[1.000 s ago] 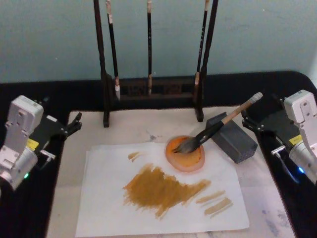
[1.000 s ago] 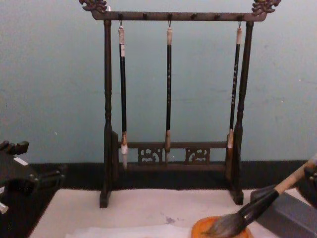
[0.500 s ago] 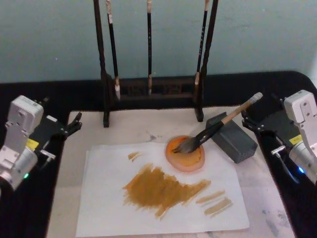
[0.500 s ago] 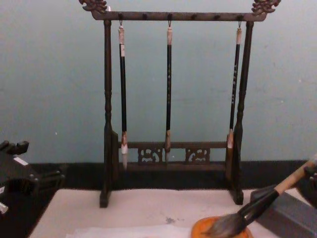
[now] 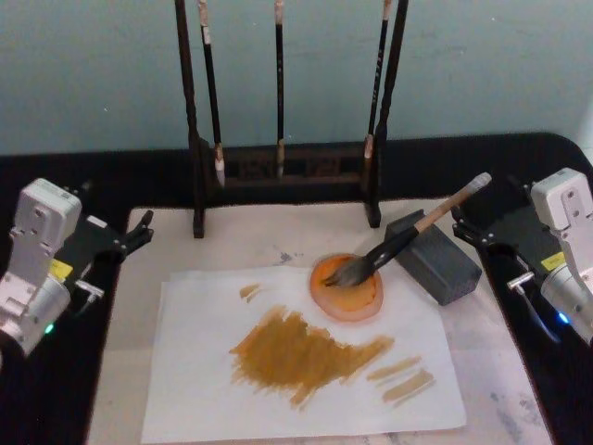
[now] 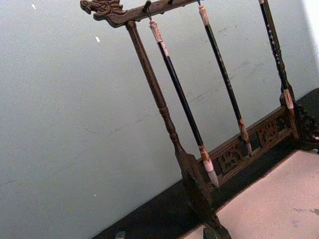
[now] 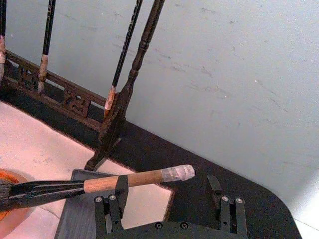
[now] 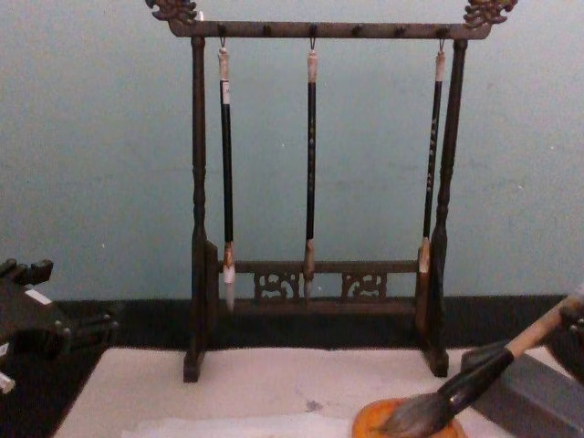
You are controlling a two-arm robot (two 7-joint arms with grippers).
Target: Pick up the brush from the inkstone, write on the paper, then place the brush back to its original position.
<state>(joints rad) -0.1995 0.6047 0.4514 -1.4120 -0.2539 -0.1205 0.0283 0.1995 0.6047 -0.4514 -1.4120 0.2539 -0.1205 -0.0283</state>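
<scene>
The brush (image 5: 408, 237) looks light, stiff and soft-tipped: pinch its tan handle, centre right, with the right gripper's (image 7: 167, 183) wide-open, empty jaws; left gripper (image 5: 137, 234) idles left.

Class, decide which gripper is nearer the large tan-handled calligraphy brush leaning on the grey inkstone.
Right. The right gripper sits open beside the handle end of the brush. The left gripper sits open at the far left edge of the cream mat.

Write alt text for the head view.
The brush leans on a grey inkstone, bristles in an orange dish at the edge of the ochre-smeared paper. Both open, the left gripper and right gripper flank the mat; thin brushes hang behind.
</scene>
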